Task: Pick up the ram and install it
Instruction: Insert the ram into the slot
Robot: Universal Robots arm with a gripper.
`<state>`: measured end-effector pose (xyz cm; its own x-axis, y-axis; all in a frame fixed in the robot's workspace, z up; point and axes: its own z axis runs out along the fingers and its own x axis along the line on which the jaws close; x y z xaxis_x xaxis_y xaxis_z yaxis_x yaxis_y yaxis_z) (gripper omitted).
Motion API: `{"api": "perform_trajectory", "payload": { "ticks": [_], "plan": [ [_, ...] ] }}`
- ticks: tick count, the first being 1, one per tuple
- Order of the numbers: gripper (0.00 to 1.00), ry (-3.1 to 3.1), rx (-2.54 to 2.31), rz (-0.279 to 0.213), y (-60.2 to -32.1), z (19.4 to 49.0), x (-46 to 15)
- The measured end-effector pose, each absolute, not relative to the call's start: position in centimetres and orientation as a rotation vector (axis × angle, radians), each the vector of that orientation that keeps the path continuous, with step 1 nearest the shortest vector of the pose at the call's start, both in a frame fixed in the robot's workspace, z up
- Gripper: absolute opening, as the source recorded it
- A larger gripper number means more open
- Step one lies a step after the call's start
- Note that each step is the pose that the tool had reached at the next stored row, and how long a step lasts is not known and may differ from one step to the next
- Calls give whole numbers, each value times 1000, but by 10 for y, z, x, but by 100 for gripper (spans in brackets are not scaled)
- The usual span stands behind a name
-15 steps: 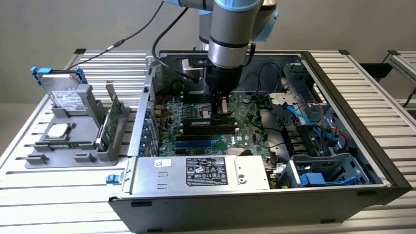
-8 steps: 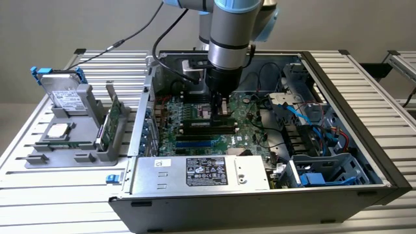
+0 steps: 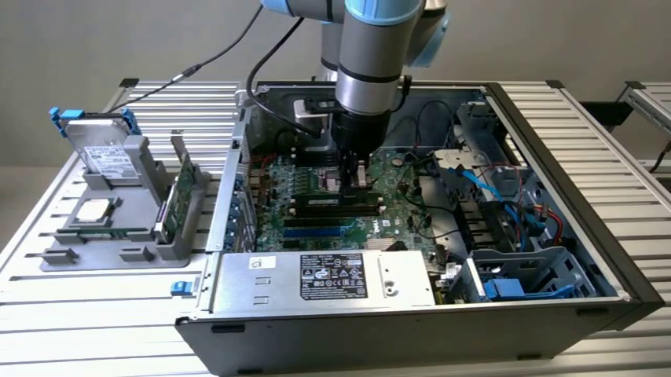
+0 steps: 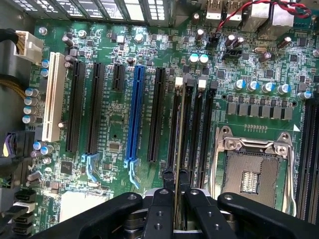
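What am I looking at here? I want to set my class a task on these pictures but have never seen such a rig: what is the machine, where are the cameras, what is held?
The machine is a robot arm reaching down into an open computer case that lies on a slatted metal table. One picture comes from a camera standing off the arm; the other from a camera on its wrist, looking at the green motherboard. At the arm's end is its tool, a two-fingered clamp, shut on the ram, a thin memory stick seen edge-on, lined up with the black memory slots. On the exterior view's left, beside the case, a grey holder keeps other parts.
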<state>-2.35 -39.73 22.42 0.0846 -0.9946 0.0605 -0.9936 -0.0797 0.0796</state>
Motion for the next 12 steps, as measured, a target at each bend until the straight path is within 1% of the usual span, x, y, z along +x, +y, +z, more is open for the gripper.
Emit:
{"api": "perform_trajectory", "payload": {
  "ticks": [12],
  "plan": [
    [14, -2074, 2225, -16, -399, 223, -22]
  ]
}}
